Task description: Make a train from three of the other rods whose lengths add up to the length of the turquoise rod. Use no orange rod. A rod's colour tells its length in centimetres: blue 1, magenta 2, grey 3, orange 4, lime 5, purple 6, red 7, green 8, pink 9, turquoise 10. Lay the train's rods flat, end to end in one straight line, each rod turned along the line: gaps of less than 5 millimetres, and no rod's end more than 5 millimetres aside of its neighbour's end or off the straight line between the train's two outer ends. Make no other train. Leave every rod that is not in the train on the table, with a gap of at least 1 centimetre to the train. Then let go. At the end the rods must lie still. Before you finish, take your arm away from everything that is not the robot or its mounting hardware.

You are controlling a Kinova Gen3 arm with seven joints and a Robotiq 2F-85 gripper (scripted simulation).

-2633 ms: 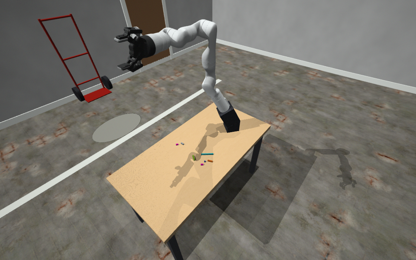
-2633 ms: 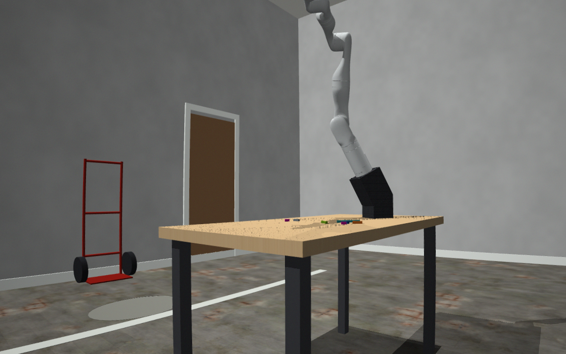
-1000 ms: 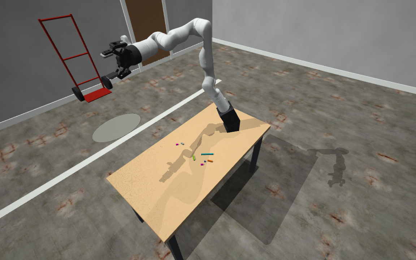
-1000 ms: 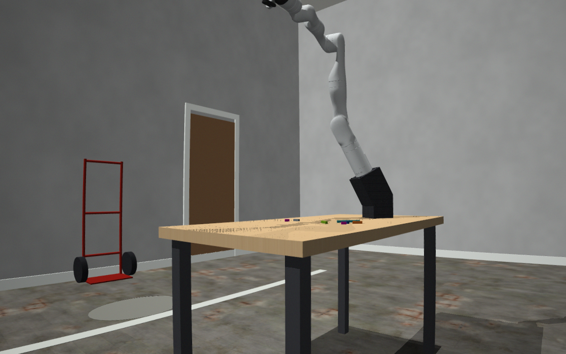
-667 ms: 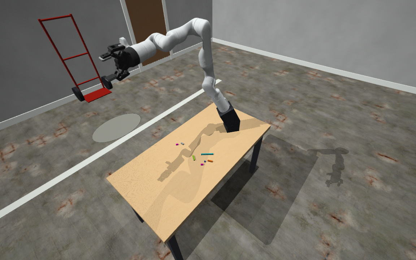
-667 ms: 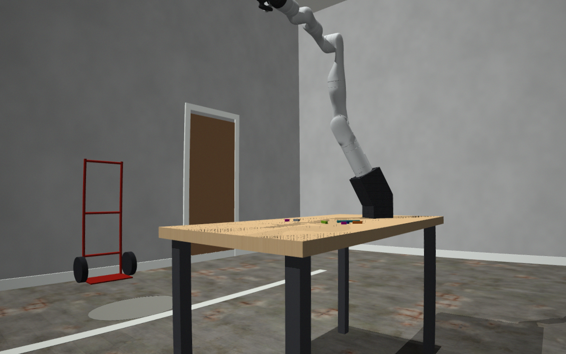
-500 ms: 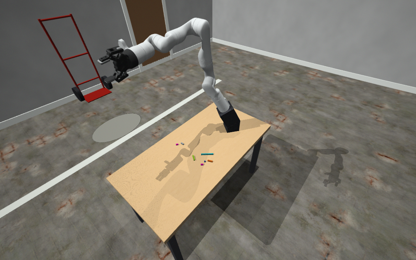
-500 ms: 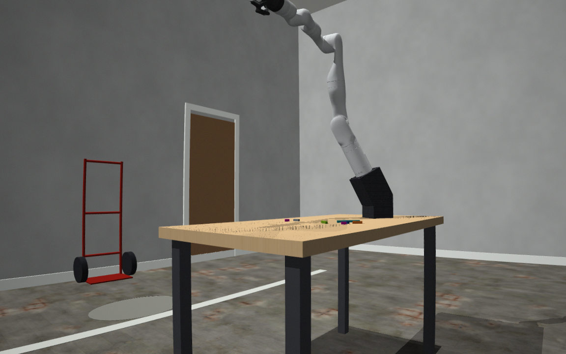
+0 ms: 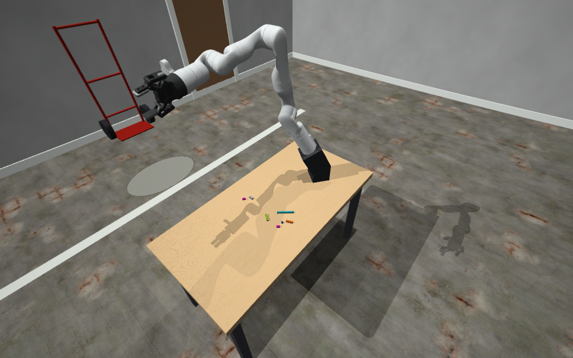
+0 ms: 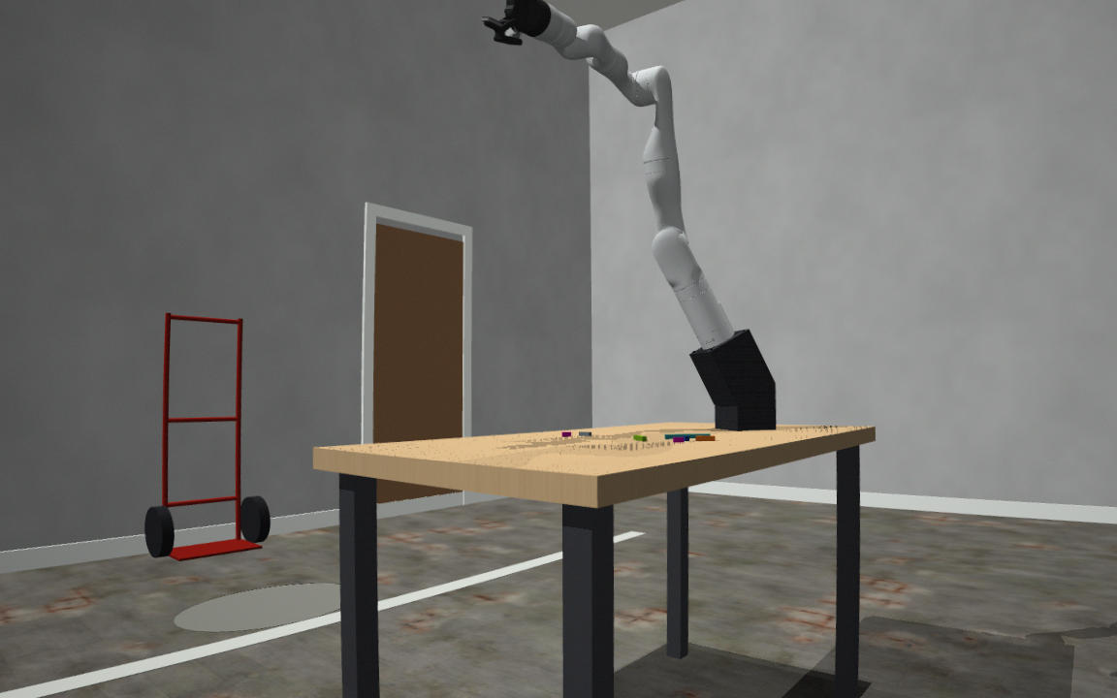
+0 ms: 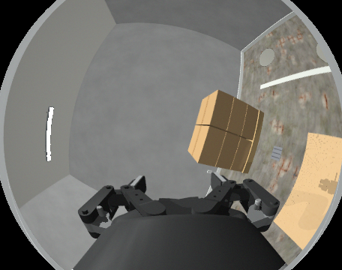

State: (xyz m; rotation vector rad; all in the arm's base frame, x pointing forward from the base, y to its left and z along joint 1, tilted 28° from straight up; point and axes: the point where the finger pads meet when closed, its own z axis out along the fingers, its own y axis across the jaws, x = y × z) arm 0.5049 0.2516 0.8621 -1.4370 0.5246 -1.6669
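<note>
1. While stretching the gripper [image 9: 142,104] [image 10: 495,31] [image 11: 178,181] high above the table [image 9: 181,253] [image 10: 459,473] [image 11: 313,169], spreads its fingers wide around nothing.
2. Look down: see the turquoise rod [image 9: 285,212] [image 10: 686,435] on the table, near the orange rod [image 9: 289,221] [image 10: 705,438], blue rod [image 9: 282,222] [image 10: 687,439] and one magenta rod [image 9: 278,226] [image 10: 678,440].
3. Spot the lime rod [image 9: 267,217] [image 10: 640,438] beyond turquoise's end.
4. Find the grey rod [image 9: 251,197] [image 10: 585,433] beside another magenta rod [image 9: 243,199] [image 10: 566,433].
</note>
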